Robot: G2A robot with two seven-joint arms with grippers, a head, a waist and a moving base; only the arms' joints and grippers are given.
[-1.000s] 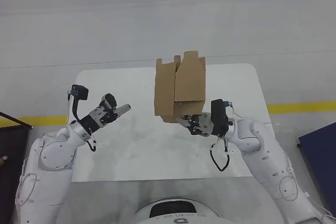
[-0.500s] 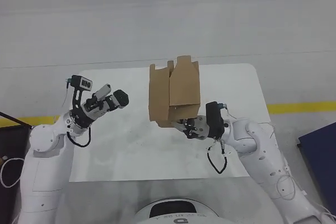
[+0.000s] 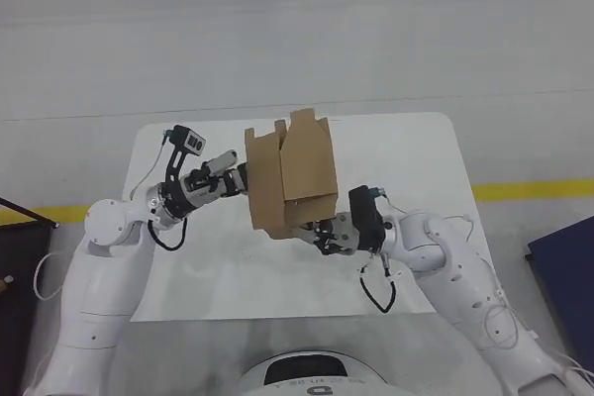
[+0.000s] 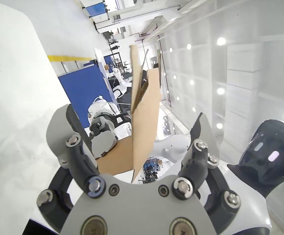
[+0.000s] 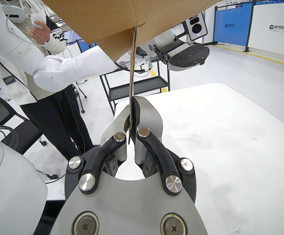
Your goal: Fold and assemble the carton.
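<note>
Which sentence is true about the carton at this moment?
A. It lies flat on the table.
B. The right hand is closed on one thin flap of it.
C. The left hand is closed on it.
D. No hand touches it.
B: the right wrist view shows the right hand shut on a thin flap of the carton, which is held up off the table, while the left hand is open.

The carton (image 3: 289, 183) is showing matt brown corrugated cardboard, fluted and rough along its cut edges. The table (image 3: 406, 158) is looking smooth, matt and white, faintly scuffed grey at 7 o'clock from the carton. The right gripper (image 5: 133, 113) and left gripper (image 4: 134, 113) are showing brushed grey metal, semi-gloss black plastic links, shiny screws and ribbed dark pads (image 5: 137, 113).
</note>
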